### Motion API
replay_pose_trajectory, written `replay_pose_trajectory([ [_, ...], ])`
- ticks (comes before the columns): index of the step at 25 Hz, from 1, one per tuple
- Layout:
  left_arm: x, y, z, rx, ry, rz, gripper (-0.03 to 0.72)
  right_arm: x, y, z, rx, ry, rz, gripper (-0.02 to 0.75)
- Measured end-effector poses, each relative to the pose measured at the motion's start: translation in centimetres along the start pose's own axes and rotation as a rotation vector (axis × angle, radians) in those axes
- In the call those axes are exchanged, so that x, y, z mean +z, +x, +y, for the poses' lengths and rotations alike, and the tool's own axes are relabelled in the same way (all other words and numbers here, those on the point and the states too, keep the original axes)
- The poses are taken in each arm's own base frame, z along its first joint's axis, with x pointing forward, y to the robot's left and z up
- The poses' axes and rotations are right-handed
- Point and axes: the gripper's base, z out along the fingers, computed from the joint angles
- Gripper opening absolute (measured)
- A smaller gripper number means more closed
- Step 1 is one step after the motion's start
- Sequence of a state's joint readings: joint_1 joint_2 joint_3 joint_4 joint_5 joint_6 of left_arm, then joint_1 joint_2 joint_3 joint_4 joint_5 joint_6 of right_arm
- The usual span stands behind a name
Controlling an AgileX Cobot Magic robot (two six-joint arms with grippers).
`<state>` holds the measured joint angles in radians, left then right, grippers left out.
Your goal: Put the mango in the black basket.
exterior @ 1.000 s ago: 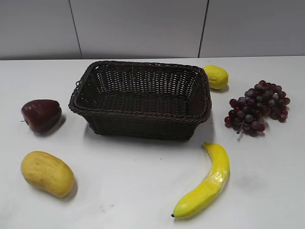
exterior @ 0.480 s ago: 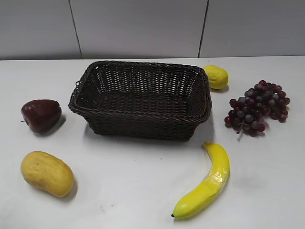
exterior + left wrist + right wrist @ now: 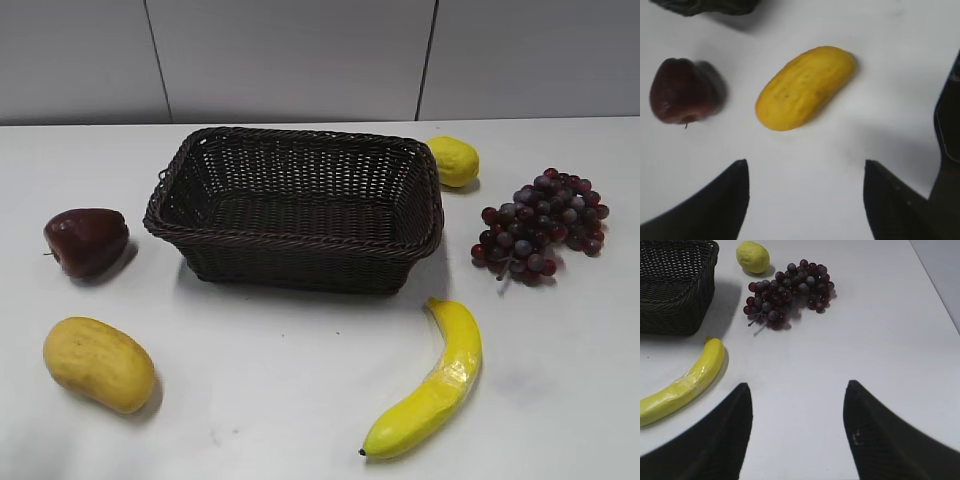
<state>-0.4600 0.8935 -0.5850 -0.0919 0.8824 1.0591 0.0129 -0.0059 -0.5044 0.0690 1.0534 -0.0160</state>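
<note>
The mango [image 3: 99, 363] lies on the white table at the front left, apart from the black basket [image 3: 296, 250], which stands empty in the middle. In the left wrist view the mango [image 3: 805, 86] lies ahead of my left gripper [image 3: 805, 167], which is open and empty above the table. My right gripper [image 3: 798, 391] is open and empty over bare table on the right. Neither gripper shows in the exterior view.
A dark red apple [image 3: 86, 240] lies left of the basket, close to the mango. A lemon [image 3: 454, 160] sits at the basket's back right, a bunch of grapes [image 3: 540, 226] to the right, and a banana [image 3: 432, 386] at the front right.
</note>
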Motion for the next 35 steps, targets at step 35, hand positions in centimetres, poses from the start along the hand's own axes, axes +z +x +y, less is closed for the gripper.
replay_pose_trajectory([
  [35, 15.2, -3.0, 5.2, 0.519, 0.278, 0.296, 0.628, 0.0, 0.0, 0.0, 0.000, 0.000, 0.000, 0.449],
])
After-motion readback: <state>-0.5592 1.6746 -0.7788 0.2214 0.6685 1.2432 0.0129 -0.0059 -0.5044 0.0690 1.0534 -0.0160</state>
